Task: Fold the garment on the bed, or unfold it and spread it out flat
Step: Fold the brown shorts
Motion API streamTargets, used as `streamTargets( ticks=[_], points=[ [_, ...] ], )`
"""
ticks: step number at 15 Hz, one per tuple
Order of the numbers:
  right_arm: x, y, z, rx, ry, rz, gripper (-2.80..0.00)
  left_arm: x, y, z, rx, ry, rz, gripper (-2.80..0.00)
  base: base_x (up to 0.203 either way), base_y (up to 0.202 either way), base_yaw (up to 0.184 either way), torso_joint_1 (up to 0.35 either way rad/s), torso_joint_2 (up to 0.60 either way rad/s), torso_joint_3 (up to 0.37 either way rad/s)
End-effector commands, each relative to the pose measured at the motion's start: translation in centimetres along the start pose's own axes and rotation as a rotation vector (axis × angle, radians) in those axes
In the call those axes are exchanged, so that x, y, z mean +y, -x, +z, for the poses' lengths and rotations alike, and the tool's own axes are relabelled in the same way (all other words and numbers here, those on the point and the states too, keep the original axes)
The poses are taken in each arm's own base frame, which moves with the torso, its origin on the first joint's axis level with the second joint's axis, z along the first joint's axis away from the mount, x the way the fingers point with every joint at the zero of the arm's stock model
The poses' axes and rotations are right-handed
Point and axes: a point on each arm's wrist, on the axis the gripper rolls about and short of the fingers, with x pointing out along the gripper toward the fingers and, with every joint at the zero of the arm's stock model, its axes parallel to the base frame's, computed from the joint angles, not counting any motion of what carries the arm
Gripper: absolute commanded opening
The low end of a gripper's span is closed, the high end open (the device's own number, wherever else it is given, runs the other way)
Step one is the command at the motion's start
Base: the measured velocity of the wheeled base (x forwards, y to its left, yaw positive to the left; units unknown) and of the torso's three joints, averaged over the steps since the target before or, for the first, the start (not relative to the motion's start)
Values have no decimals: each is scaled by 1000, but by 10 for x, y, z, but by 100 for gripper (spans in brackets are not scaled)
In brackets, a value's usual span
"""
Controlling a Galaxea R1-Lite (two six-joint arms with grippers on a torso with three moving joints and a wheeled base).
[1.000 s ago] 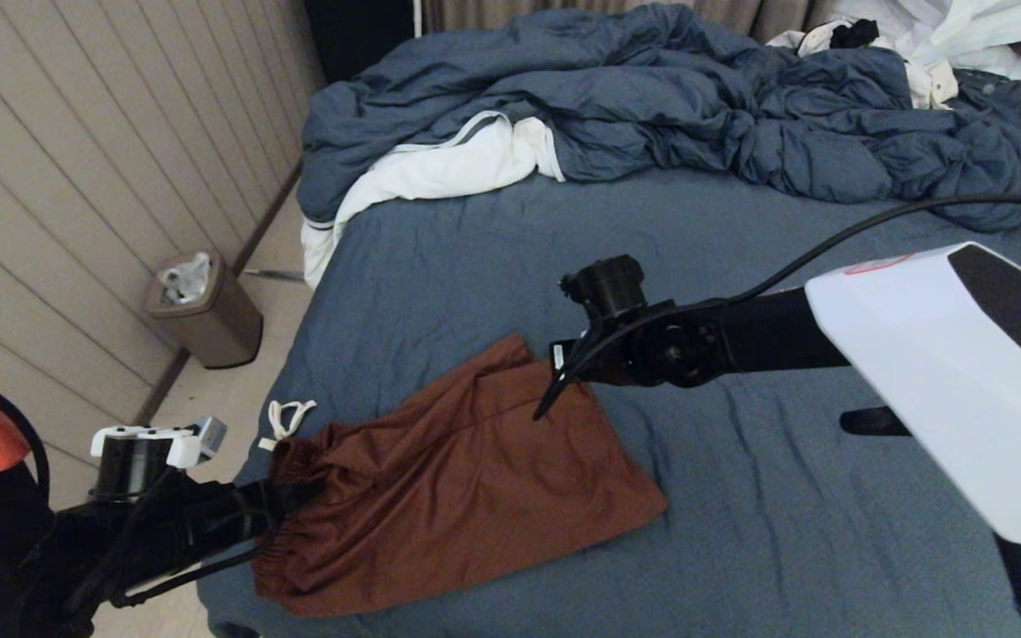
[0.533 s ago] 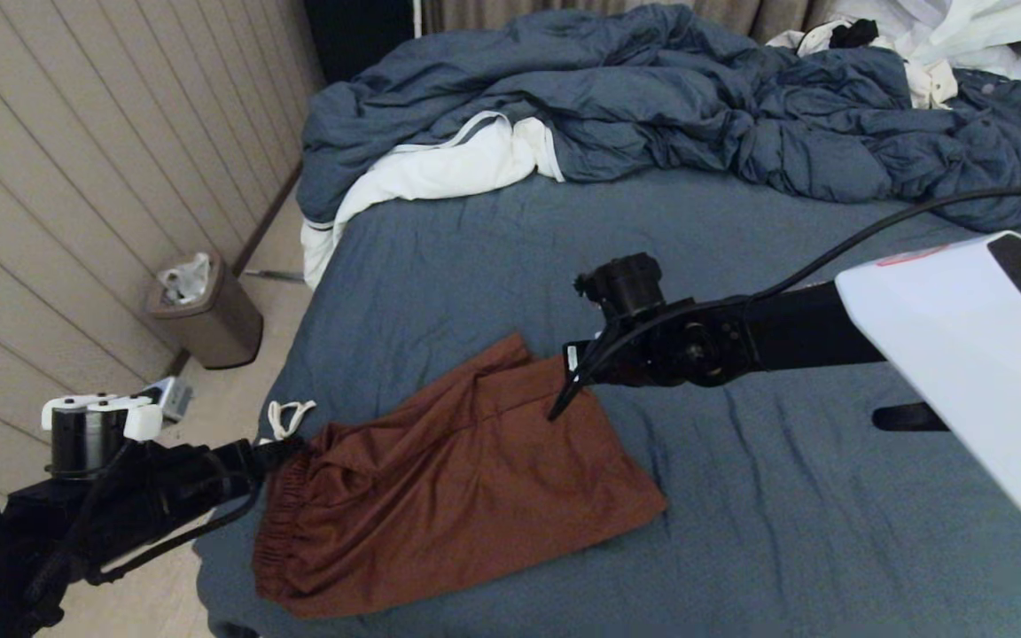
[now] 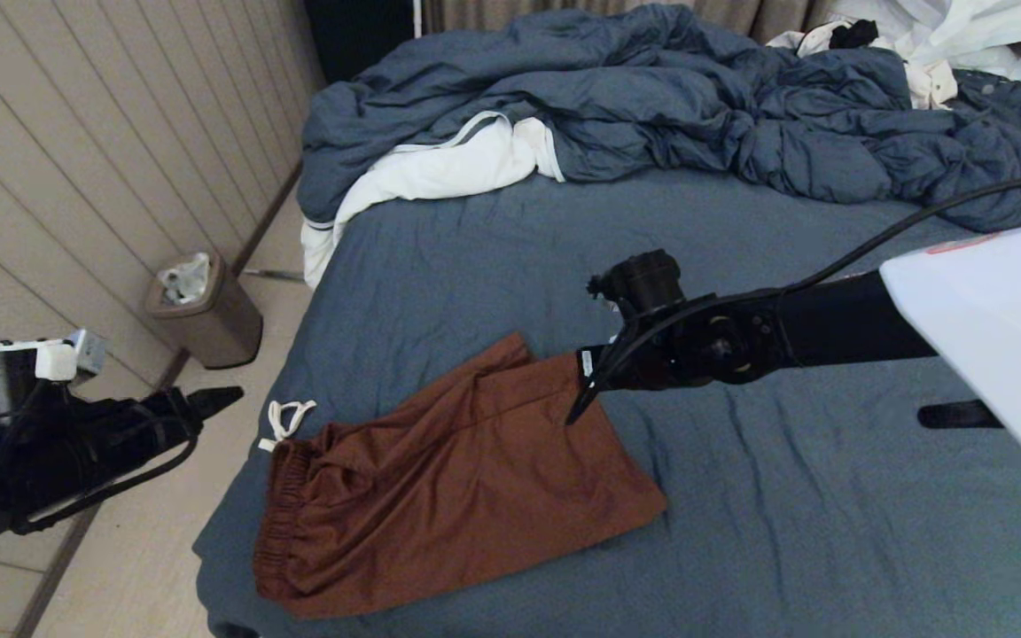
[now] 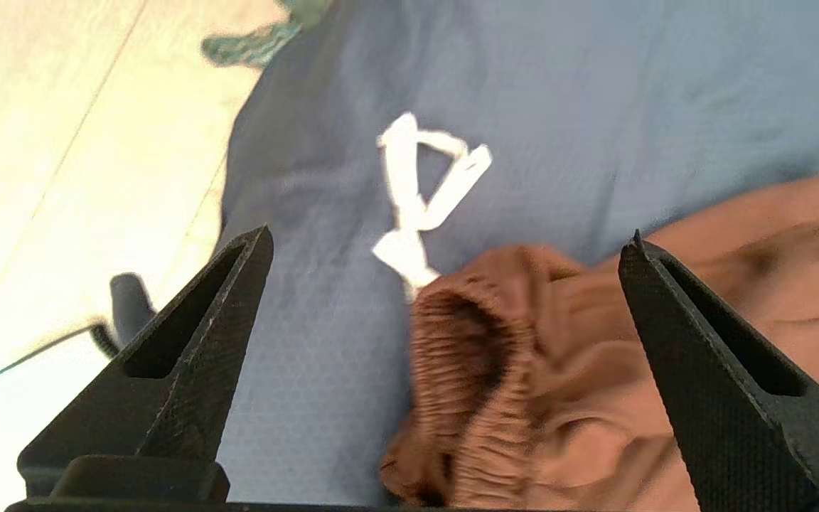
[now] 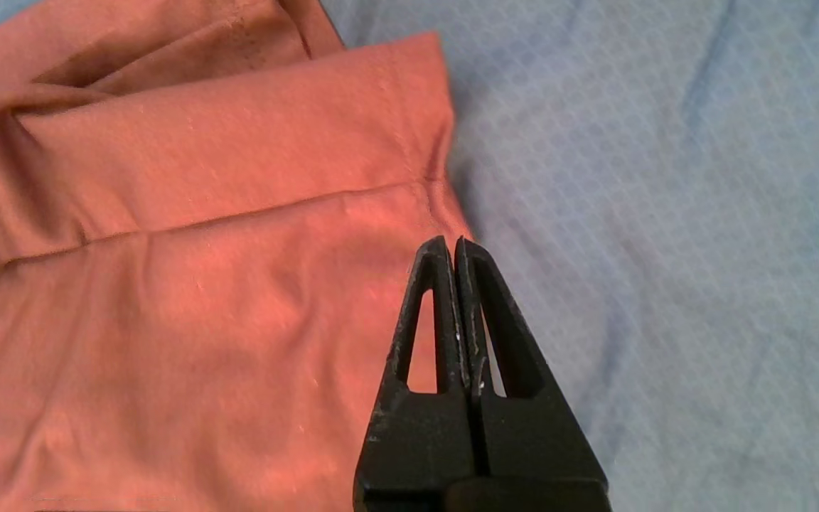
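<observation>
Left pincer (image 4: 445, 245) spread wide, off bed (image 3: 741, 496); right pincer (image 5: 454, 245) pressed together, empty, over shorts (image 3: 457, 496) hem

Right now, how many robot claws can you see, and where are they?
2. The left gripper hangs open beside the bed, off its left edge over the floor. The right gripper is shut, its tip over the far hem of the brown shorts.
</observation>
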Motion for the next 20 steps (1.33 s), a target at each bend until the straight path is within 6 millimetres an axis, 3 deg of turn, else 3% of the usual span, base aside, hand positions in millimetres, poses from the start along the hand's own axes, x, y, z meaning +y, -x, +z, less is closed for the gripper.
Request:
streamTargets(
  ticks=[1, 7, 11, 12, 20],
  points=[
    [-5, 3, -7, 39, 3, 19, -280, -14, 23, 14, -8, -7, -72, 0, 0, 0, 0, 0, 0, 0],
    [-10, -32, -19, 126, -2, 63, -280, -49, 47, 38, 85, 27, -216, 0, 0, 0, 0, 0, 0, 0],
    [-11, -43, -17, 126, -10, 82, -280, -53, 59, 39, 83, 48, -245, 0, 0, 0, 0, 0, 0, 0],
    [-11, -43, -17, 125, -10, 84, -280, -52, 61, 37, 86, 49, -243, -280, 0, 0, 0, 0, 0, 0],
    [-12, -37, -15, 137, 9, 82, -280, -47, 62, 28, 110, 55, -233, -280, 0, 0, 0, 0, 0, 0]
  ],
)
